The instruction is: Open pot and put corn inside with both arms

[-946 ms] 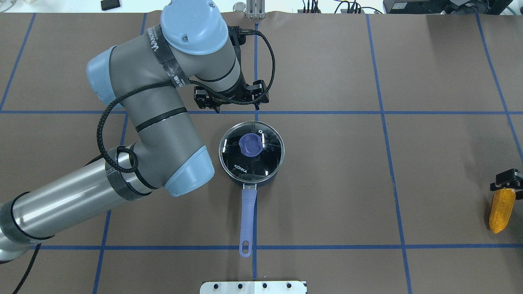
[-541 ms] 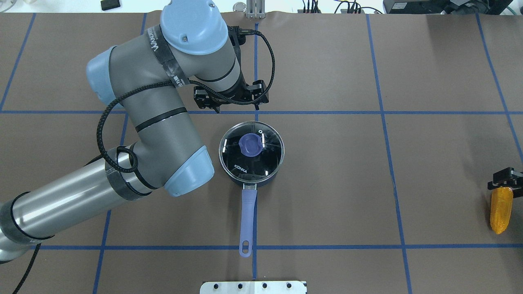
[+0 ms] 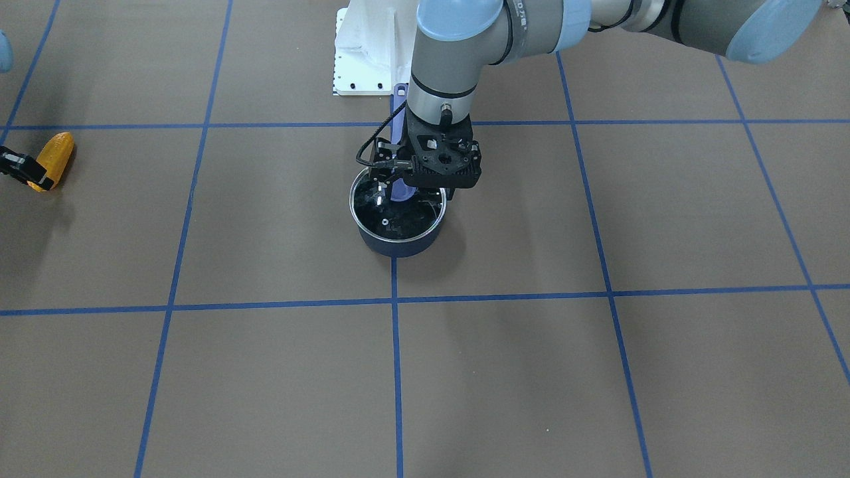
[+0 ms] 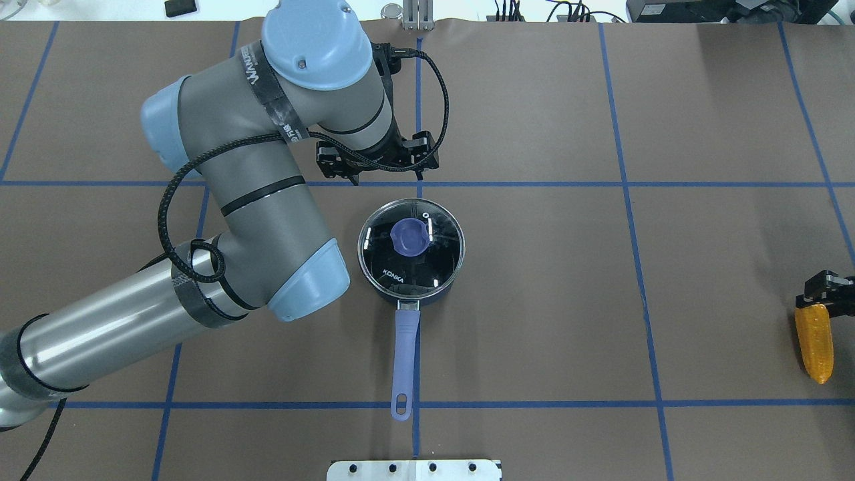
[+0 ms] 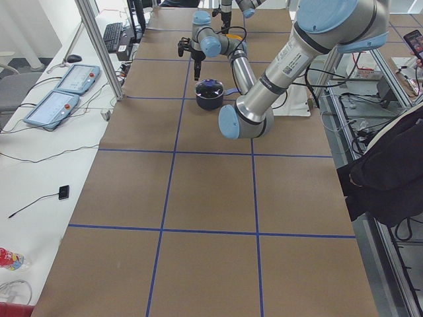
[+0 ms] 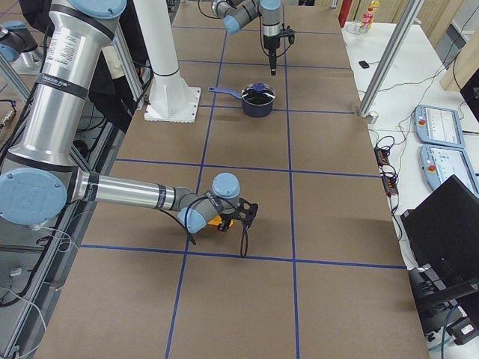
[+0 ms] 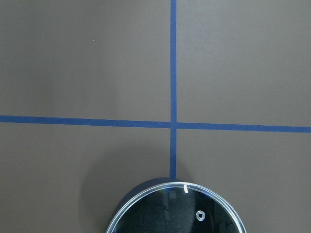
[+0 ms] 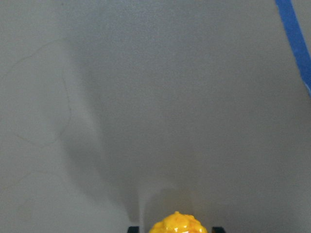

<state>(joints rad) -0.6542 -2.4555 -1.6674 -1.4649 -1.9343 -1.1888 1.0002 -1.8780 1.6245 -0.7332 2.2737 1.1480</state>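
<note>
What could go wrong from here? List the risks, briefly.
1. The glass lid is still on the pot; if the corn arrives before it is lifted, it will likely hit glass.
2. The right gripper is still closing on one end of the corn, most of it sticking out, so it may swing or slip in transit.
3. The left gripper hangs beyond the pot, off the knob; a misaligned descent could shove the lid or the pot.

Pot (image 3: pixel 396 245): one
Lid (image 4: pixel 401 267): one
Corn (image 4: pixel 816 347): one
Robot arms: two, the left arm (image 4: pixel 254 200) and the right arm (image 6: pixel 120 191)
Grippers: two, the left gripper (image 6: pixel 273 69) and the right gripper (image 4: pixel 820 302)
Tablets (image 5: pixel 53 109): two, I think; they look small and far away
</note>
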